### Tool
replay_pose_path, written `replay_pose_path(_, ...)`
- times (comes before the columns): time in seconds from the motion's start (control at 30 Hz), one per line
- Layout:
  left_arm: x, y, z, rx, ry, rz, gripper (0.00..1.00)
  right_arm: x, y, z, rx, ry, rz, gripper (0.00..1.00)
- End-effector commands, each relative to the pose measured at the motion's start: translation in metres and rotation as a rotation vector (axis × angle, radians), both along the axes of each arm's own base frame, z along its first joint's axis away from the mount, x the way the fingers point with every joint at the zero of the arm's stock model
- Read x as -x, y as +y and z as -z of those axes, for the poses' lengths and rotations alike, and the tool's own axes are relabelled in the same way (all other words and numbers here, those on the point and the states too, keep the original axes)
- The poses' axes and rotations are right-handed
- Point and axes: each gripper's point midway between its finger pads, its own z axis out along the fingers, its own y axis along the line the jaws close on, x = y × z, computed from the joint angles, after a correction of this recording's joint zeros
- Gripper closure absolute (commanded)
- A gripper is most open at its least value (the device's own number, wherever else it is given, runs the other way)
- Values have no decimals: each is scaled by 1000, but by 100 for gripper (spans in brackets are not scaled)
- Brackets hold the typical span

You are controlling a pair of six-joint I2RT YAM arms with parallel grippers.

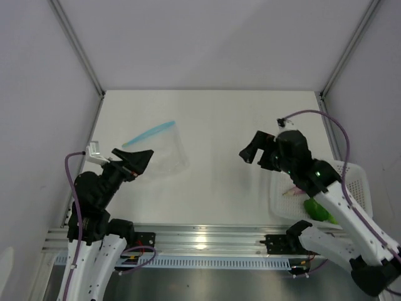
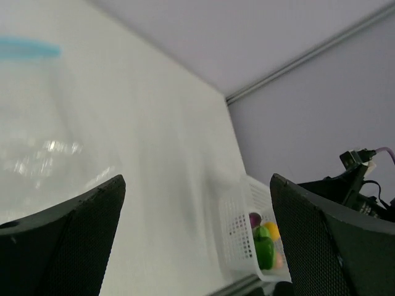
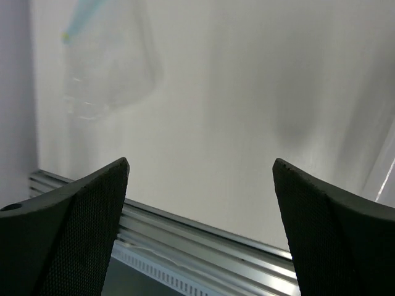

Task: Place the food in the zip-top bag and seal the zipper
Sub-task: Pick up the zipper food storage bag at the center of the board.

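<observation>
Left & right jaws both wide open w/ nothing held, zip-top bag [image 1: 164,150] flat on desk [image 1: 219,125] just past left jaws, food [image 1: 318,210] in white basket [image 1: 354,182] under right arm, so prob best: left lifts bag's zipper [image 1: 149,133] edge while right fetches food.

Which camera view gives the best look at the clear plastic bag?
The top view: the whole bag is in frame, with its blue strip clear along one edge. The left wrist view shows only a close, blurred, cut-off part. The right wrist view shows it faint and partly cropped in the upper left corner.
</observation>
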Motion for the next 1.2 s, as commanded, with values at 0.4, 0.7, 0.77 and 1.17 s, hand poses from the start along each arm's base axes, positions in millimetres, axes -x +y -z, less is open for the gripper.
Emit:
replay_pose_path(0.4, 39, -14, 47, 242, 405, 39, 0, -106, 113, 55, 168, 196, -404, 1)
replay_pose_path(0.7, 36, 4, 53, -65, 479, 10, 1, -170, 189, 101, 1, 204, -599, 1)
replay_pose_path(0.77, 32, 6, 51, -87, 478, -1, 0, -174, 203, 105, -29, 211, -637, 1)
replay_pose_path(1.17, 33, -4, 46, -163, 506, 109, 4, -172, 285, 153, -203, 339, -747, 4)
